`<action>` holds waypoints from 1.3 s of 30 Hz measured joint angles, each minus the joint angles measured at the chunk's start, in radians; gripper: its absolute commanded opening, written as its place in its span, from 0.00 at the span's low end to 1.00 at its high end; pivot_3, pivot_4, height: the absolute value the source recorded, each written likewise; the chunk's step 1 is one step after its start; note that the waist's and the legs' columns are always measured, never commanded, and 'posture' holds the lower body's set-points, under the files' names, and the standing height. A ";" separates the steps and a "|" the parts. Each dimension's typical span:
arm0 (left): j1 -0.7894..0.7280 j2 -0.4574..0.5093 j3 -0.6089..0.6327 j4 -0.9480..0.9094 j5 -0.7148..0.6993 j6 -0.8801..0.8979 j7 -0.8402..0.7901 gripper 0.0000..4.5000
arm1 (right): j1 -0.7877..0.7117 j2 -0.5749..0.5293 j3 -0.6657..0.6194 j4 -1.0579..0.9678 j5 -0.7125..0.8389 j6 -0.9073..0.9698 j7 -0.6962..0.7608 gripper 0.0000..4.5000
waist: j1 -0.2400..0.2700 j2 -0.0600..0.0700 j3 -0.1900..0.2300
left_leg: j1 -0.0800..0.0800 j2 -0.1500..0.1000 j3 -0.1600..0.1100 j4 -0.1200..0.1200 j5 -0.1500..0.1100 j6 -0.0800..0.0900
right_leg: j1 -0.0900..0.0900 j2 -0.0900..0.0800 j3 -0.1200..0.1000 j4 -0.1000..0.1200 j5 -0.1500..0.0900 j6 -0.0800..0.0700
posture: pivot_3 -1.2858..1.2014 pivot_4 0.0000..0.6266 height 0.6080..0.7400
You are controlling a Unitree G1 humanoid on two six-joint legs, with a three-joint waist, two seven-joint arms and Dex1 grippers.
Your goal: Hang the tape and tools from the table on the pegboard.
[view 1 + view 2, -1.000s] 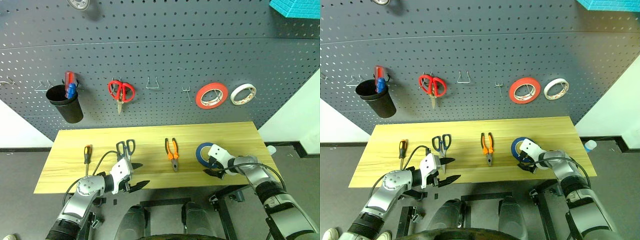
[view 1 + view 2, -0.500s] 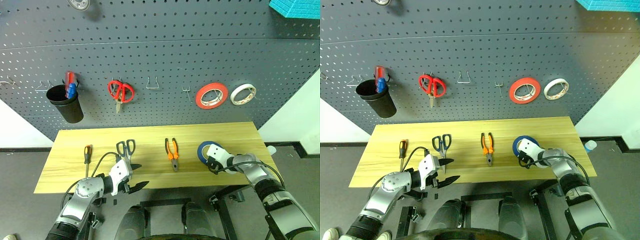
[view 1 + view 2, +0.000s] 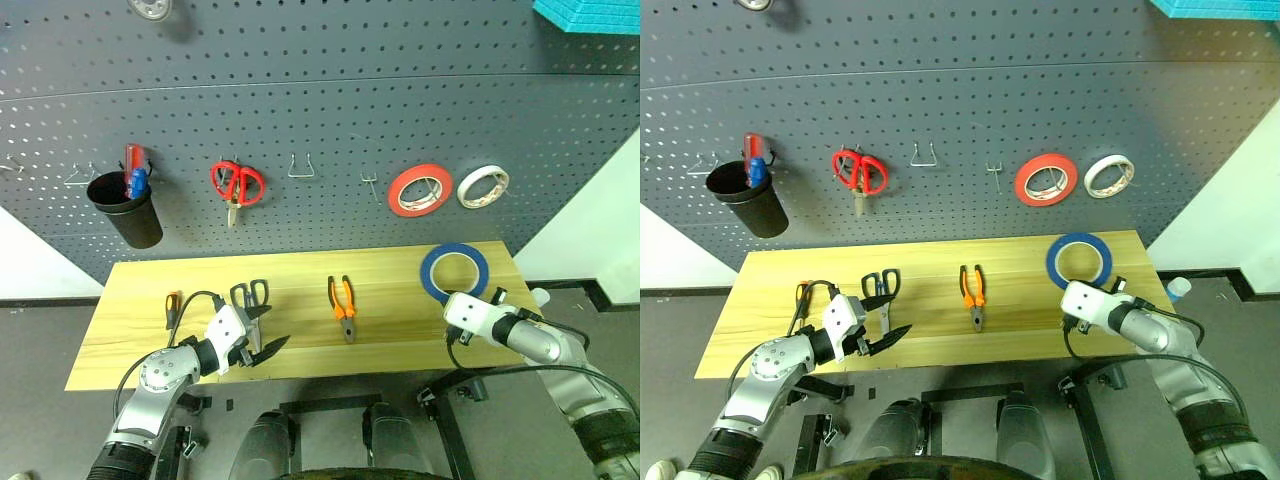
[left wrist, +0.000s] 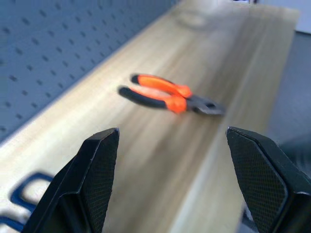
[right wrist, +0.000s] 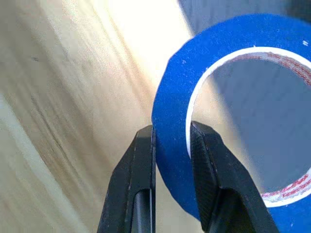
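Note:
The blue tape (image 3: 455, 272) stands upright in the air over the right end of the table (image 3: 400, 340), pinched at its lower rim by my right gripper (image 3: 457, 298). In the right wrist view both fingers (image 5: 141, 160) clamp the tape's wall (image 5: 233, 43), one inside the hole and one outside. My left gripper (image 3: 265, 335) hovers open at the table's front left, just in front of the blue-handled scissors (image 3: 252, 297). The screwdriver (image 3: 172, 308) lies left of them, the pliers (image 3: 343, 305) lie mid-table. The pegboard (image 3: 330, 90) rises behind.
On the pegboard hang red-handled scissors (image 3: 237, 184), a red tape roll (image 3: 420, 190), a white roll (image 3: 483, 186) and a black cup (image 3: 127, 208) holding a red-and-blue screwdriver. Bare hooks (image 3: 303, 167) sit between the red scissors and the red roll.
My right gripper has shut on the blue tape and lifted it off the table, turning it upright. My left gripper has risen slightly toward the scissors.

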State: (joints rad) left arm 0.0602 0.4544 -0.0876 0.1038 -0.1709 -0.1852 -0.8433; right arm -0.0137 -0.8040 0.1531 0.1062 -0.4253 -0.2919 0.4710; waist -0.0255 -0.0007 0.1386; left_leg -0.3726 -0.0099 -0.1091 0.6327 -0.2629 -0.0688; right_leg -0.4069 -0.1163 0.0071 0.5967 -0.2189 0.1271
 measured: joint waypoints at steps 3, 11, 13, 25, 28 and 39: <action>-0.008 0.001 0.016 0.019 -0.009 -0.005 0.000 0.82 | -0.019 -0.020 0.065 -0.061 -0.141 -0.126 -0.059 0.14 | -0.006 0.000 0.000 | 0.000 0.000 0.000 0.000 0.000 0.000 | 0.000 0.000 0.000 0.000 0.000 0.000 | 0.49 0.16 0.94; -0.040 0.005 0.047 0.050 -0.016 -0.031 0.013 0.82 | -0.305 0.009 0.115 -0.039 -0.313 -0.216 -0.159 0.14 | -0.018 -0.001 0.000 | 0.000 0.000 0.000 0.000 0.000 0.000 | 0.000 0.000 0.001 0.000 0.003 -0.004 | 0.50 0.14 0.94; -0.033 0.004 0.057 0.040 -0.034 -0.039 0.008 0.82 | -0.383 0.029 0.131 0.002 -0.328 -0.218 -0.158 0.14 | -0.017 -0.001 0.000 | 0.000 0.000 0.000 -0.001 0.000 0.000 | 0.000 0.000 0.001 0.000 0.003 -0.005 | 0.50 0.14 0.94; 0.021 -0.002 0.111 -0.156 -0.208 -0.025 -0.036 0.82 | -0.656 0.094 0.285 0.402 -0.396 -0.306 -0.184 0.22 | -0.013 -0.001 0.000 | 0.000 0.000 0.000 -0.001 0.000 0.000 | 0.000 0.000 0.002 0.000 0.003 -0.005 | 0.52 0.14 0.94; 0.025 -0.003 0.111 -0.154 -0.212 -0.023 -0.042 0.82 | -0.678 0.100 0.300 0.460 -0.400 -0.320 -0.193 0.42 | -0.015 -0.001 0.000 | 0.000 0.000 0.000 -0.001 0.000 0.000 | 0.000 0.001 0.002 0.000 0.003 -0.005 | 0.52 0.14 0.94; 0.054 0.048 0.163 -0.043 -0.177 -0.060 -0.049 0.82 | -0.525 0.056 0.315 0.358 -0.348 -0.418 -0.166 0.73 | -0.014 -0.001 0.000 | 0.000 0.000 0.000 -0.001 0.000 0.000 | 0.000 0.001 0.003 0.000 0.003 -0.005 | 0.51 0.17 0.94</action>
State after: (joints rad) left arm 0.1145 0.5028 0.0751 0.0603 -0.3478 -0.2453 -0.8920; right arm -0.5382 -0.7484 0.4681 0.4647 -0.7733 -0.7103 0.3045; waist -0.0395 -0.0019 0.1387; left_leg -0.3723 -0.0101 -0.1092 0.6321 -0.2626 -0.0683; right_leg -0.4064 -0.1149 0.0096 0.5969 -0.2158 0.1219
